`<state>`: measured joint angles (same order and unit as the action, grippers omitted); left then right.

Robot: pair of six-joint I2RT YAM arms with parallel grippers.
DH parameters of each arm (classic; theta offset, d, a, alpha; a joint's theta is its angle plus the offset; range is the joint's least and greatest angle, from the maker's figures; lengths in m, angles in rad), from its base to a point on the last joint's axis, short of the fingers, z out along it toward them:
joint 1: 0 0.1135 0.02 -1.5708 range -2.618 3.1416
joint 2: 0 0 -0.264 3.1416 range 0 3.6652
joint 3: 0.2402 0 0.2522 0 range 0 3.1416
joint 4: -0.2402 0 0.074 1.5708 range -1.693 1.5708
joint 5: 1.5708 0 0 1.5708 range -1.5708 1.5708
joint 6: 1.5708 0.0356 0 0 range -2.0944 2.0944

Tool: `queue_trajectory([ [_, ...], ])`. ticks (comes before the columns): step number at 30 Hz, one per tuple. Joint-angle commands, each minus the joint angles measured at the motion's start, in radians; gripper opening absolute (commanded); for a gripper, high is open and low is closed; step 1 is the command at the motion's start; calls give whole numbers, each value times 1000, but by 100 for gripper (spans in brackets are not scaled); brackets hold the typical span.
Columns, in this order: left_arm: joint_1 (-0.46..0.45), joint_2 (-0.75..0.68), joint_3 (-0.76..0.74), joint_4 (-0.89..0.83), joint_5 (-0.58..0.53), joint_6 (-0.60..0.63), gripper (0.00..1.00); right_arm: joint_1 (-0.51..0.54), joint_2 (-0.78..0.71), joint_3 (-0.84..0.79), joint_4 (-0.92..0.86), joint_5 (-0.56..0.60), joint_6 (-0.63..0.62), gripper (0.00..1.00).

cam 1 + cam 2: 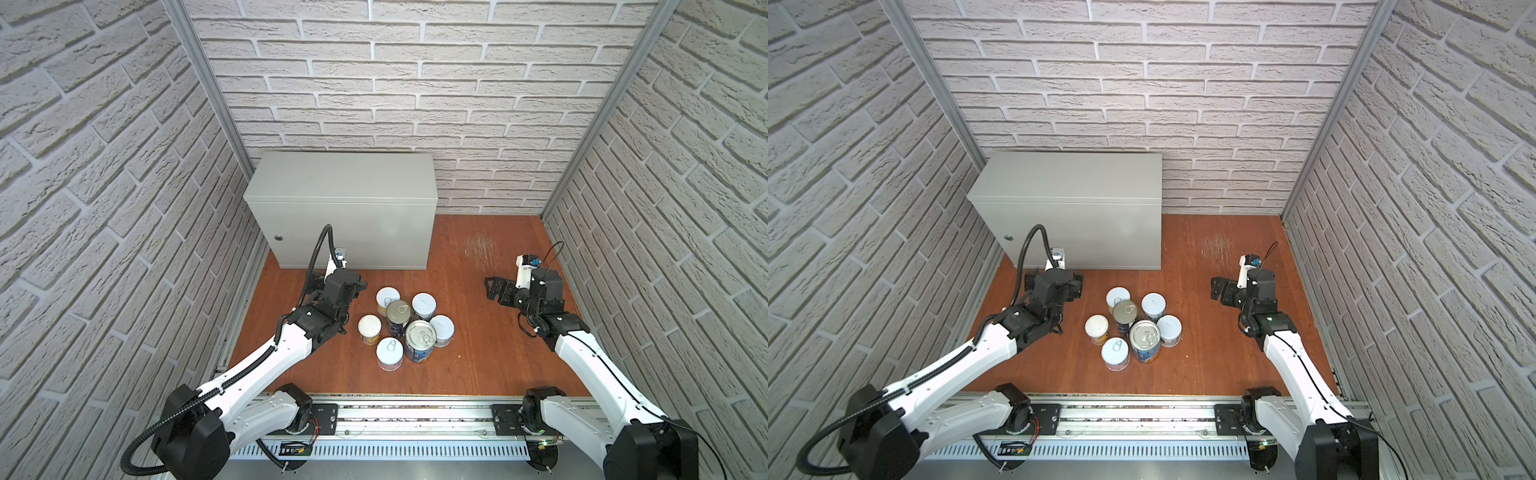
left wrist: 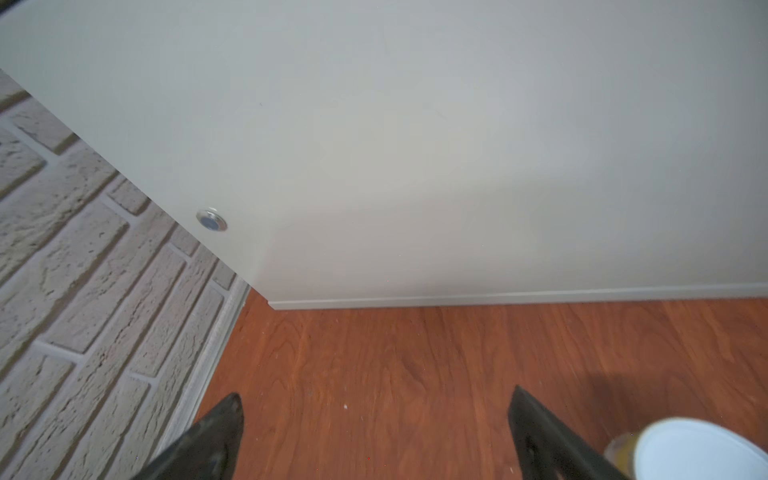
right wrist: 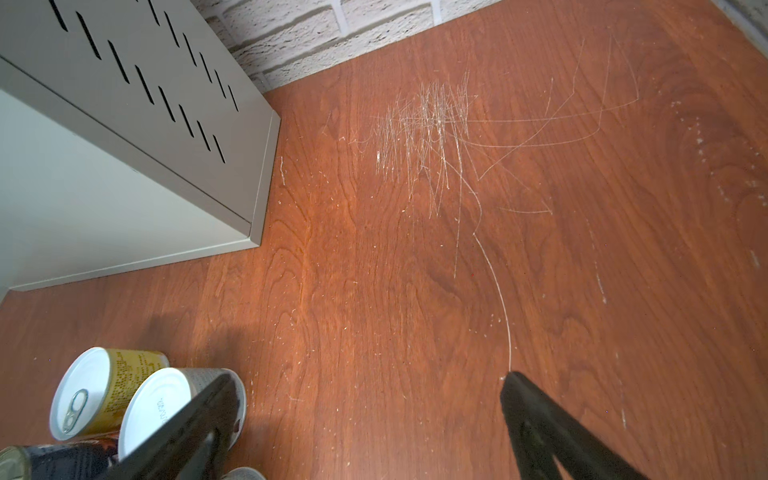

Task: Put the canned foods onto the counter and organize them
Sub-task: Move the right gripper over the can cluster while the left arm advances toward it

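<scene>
Several cans stand clustered on the wooden floor in both top views. Two taller dark-blue cans [image 1: 398,316] [image 1: 420,338] are ringed by shorter white-lidded cans [image 1: 369,328]. The grey counter [image 1: 340,178] stands behind them with a bare top. My left gripper [image 1: 340,279] is open and empty, low over the floor between the cluster and the counter's front [image 2: 415,145], with a white-lidded can [image 2: 702,453] beside one finger. My right gripper [image 1: 489,289] is open and empty to the right of the cluster. Its wrist view shows a yellow can [image 3: 108,390] and a white-lidded can [image 3: 153,411] next to one finger.
Brick-pattern walls [image 1: 104,208] close in the left, back and right sides. The counter's lock [image 2: 212,219] is near its left edge. A scratched patch of floor [image 3: 428,133] lies right of the counter. The arms' mounting rail [image 1: 407,419] runs along the front.
</scene>
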<state>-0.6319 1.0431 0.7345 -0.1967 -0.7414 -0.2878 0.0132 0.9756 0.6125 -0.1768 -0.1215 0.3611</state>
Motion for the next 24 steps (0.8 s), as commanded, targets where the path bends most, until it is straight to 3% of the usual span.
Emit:
queue_trajectory([
  [1,-22,-40,44,-206,90,-103,98,-4,-64,33,-11,-41,7,100],
  [6,-74,-110,10,-271,135,-212,98,-4,-66,86,-67,-82,9,100],
  [14,-86,-155,-8,-409,189,-251,98,15,-85,127,-53,-202,14,99],
  [17,-86,-175,-19,-421,209,-303,98,108,-37,187,-112,-152,-4,99],
  [21,-82,-224,-76,-373,226,-324,98,325,35,293,-203,12,-71,99],
  [24,-75,-239,-92,-372,229,-331,98,442,90,357,-248,71,-93,99],
])
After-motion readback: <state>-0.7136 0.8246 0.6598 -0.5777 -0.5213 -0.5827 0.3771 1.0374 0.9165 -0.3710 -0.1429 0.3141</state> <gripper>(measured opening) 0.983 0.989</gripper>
